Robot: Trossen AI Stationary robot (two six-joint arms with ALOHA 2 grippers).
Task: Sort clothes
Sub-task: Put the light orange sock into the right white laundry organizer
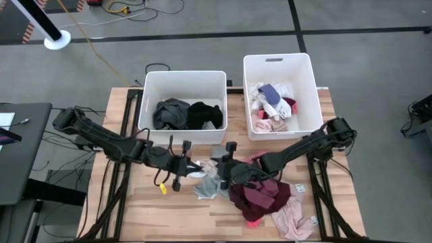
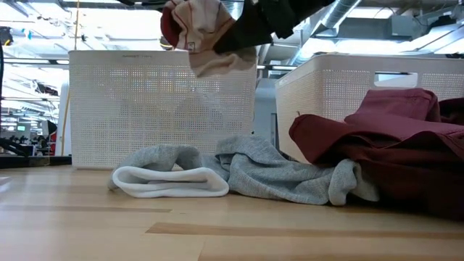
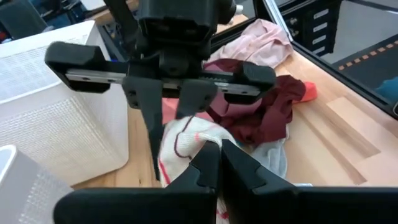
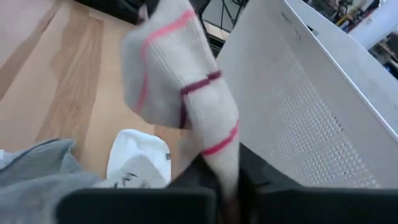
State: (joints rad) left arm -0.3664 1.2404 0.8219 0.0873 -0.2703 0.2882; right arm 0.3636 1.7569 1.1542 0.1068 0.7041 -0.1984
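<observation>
1. I have the right gripper (image 4: 227, 196) pinched on a striped sock (image 4: 180, 81), a white knit with pink and maroon bands. It hangs clear of the table, in front of the two bins, between both arms in the high view
2. My left gripper (image 3: 214, 163) has its fingers pressed together right at that same sock's lower fold; I read it as holding the fabric too
3. The sock droops and folds on itself, so I judge it light, limp and easy to snag; I'd grip near the cuff where the knit bunches thick
4. The rest of the clothes lie below: a grey garment (image 2: 283, 170) and a white sock (image 2: 170, 181) at about 6 o'clock of the left bin (image 1: 183, 75), a maroon heap (image 1: 260, 196) and a pink piece (image 1: 293, 219) toward 5 o'clock
5. The left bin holds dark items, the right bin (image 1: 278, 59) light and mixed ones
</observation>
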